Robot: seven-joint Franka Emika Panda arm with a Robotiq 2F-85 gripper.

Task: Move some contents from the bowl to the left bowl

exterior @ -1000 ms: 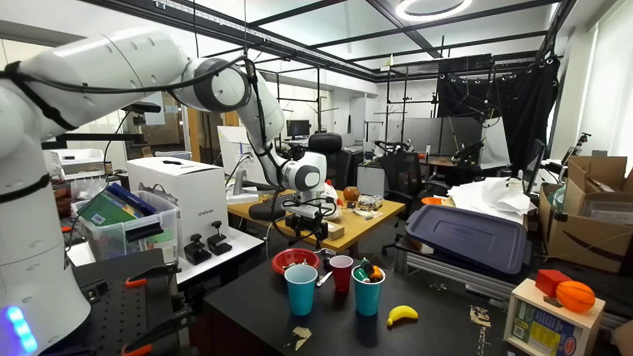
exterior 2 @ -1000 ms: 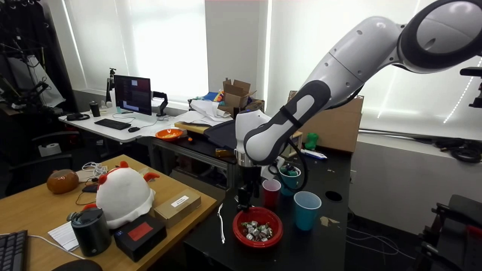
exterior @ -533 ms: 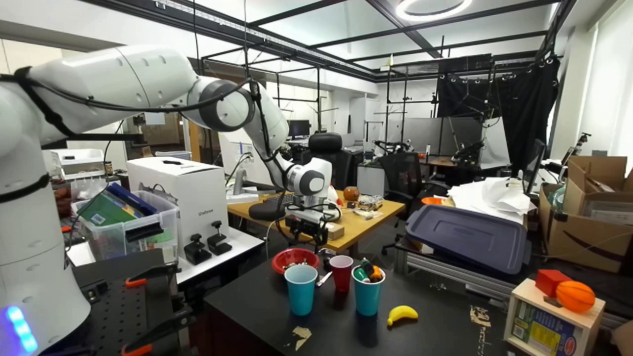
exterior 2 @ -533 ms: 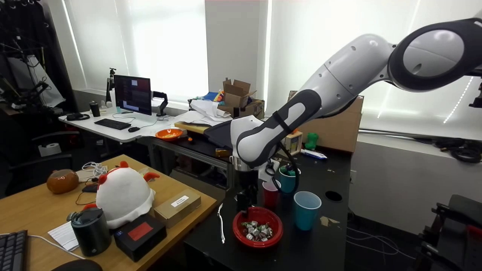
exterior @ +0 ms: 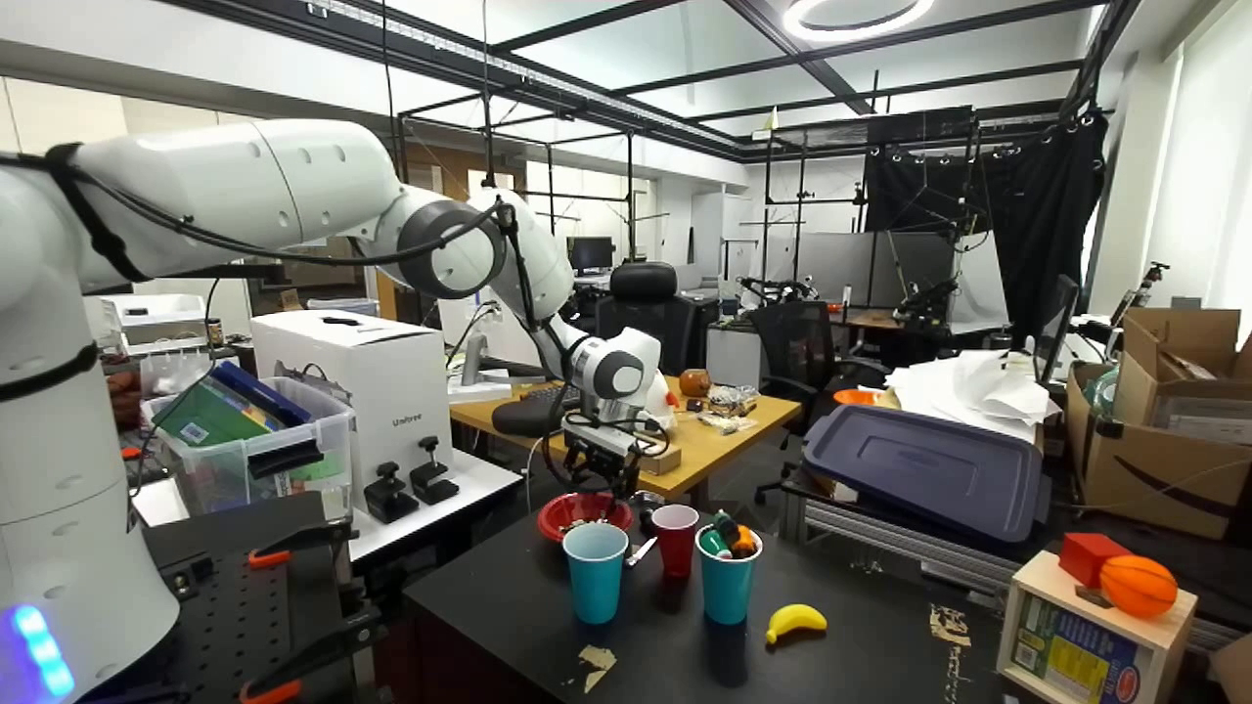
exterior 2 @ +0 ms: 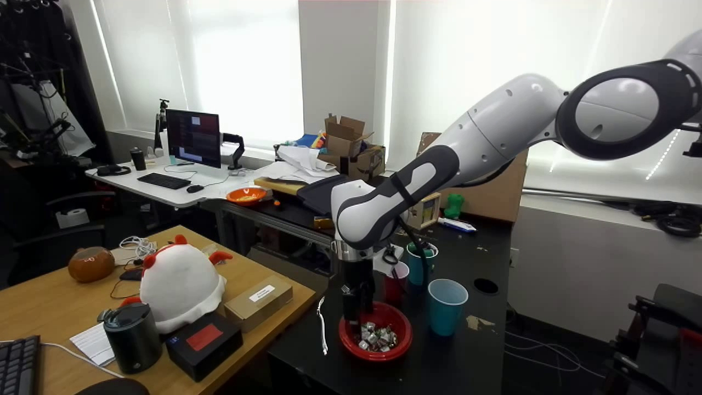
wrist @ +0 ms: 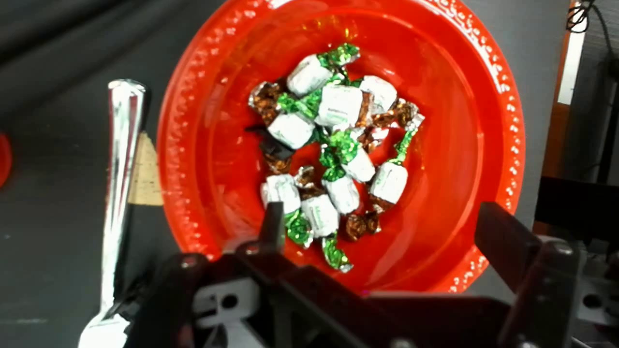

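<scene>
In an exterior view a ring lamp [exterior: 849, 35] glows at upper right among black ceiling beams [exterior: 814, 65], a black curtain [exterior: 1056, 191] hangs at right and an office chair [exterior: 644, 283] stands near the centre. In an exterior view bright window blinds [exterior 2: 247, 66] flank a grey wall [exterior 2: 341, 66], with a white desk [exterior 2: 174, 196] at left.

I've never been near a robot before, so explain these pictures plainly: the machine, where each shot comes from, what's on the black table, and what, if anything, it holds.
The machine is a white robot arm with a two-fingered gripper at its end. Two views look on from outside the robot; the close-up is taken from its wrist. On the black table stand a red bowl of wrapped candies, two teal cups and a red cup; a yellow banana and a shiny utensil lie there too. The gripper stands open at the bowl and holds nothing.
</scene>
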